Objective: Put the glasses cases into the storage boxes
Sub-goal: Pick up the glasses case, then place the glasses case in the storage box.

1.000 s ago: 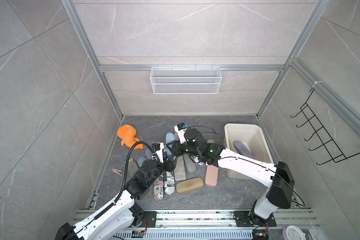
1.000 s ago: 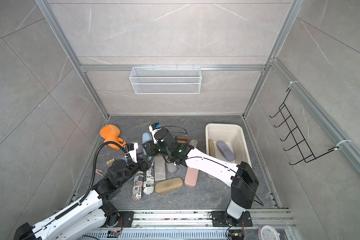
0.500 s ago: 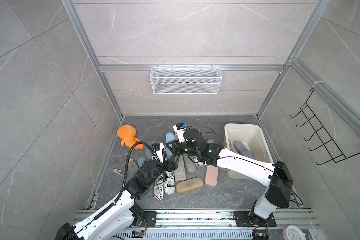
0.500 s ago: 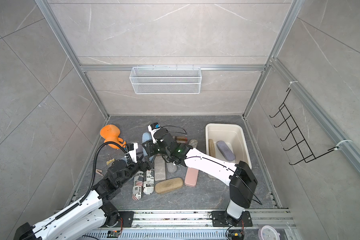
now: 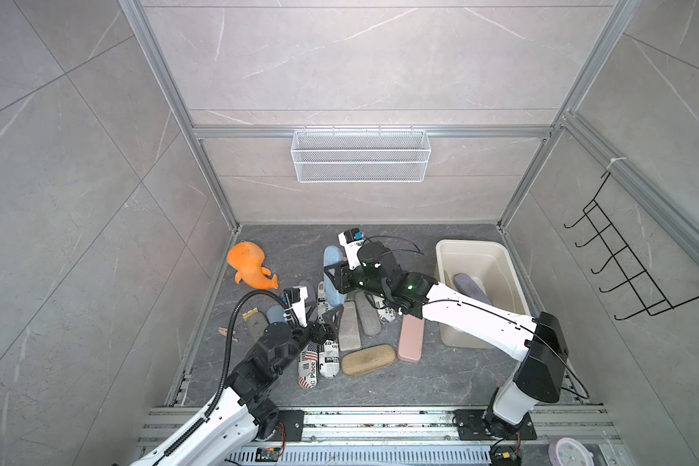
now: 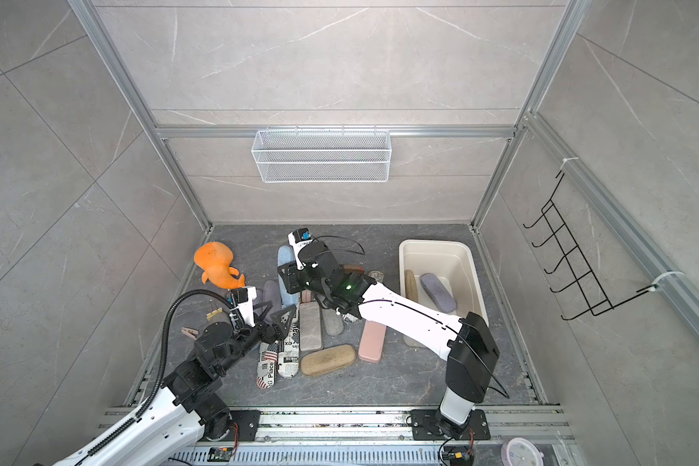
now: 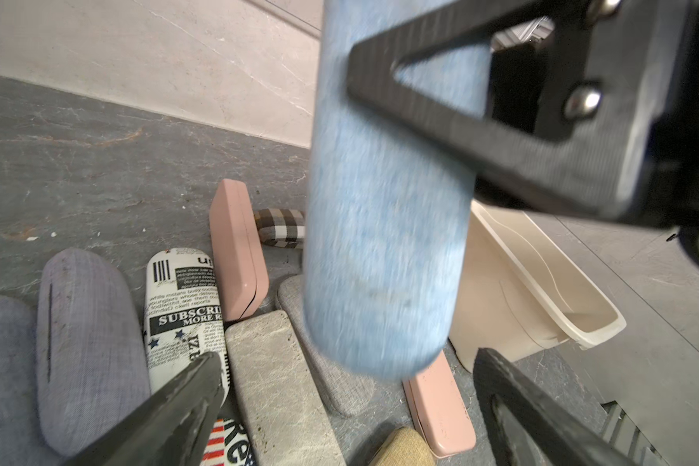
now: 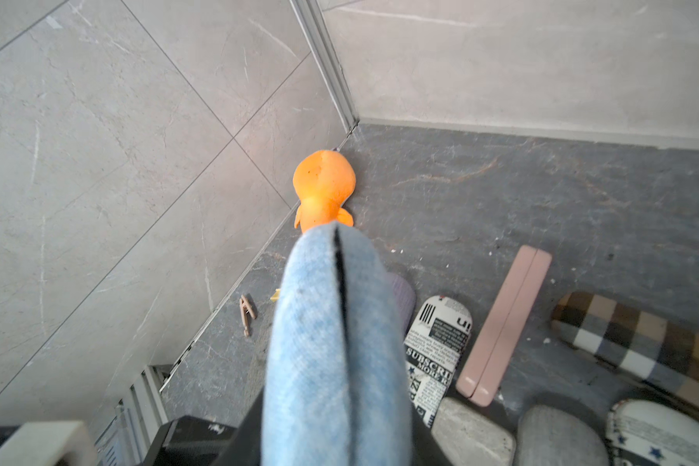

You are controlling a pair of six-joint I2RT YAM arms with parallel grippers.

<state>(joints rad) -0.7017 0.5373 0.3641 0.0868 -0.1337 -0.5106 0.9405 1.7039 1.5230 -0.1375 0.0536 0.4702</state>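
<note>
Jutting from right claw (image 5: 332,279), blue case (image 5: 331,256); left claw (image 5: 323,318) agape alongside.

We see the long light-blue fabric glasses case (image 7: 384,242) smeared by blur in the left wrist view, one end cut off; behind it the brown plaid fabric case (image 7: 281,226) is perhaps half hidden.

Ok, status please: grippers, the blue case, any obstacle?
Left gripper open, empty. Right gripper shut on blue case, above other cases. Not yet at tub; left fingers close by.
</note>
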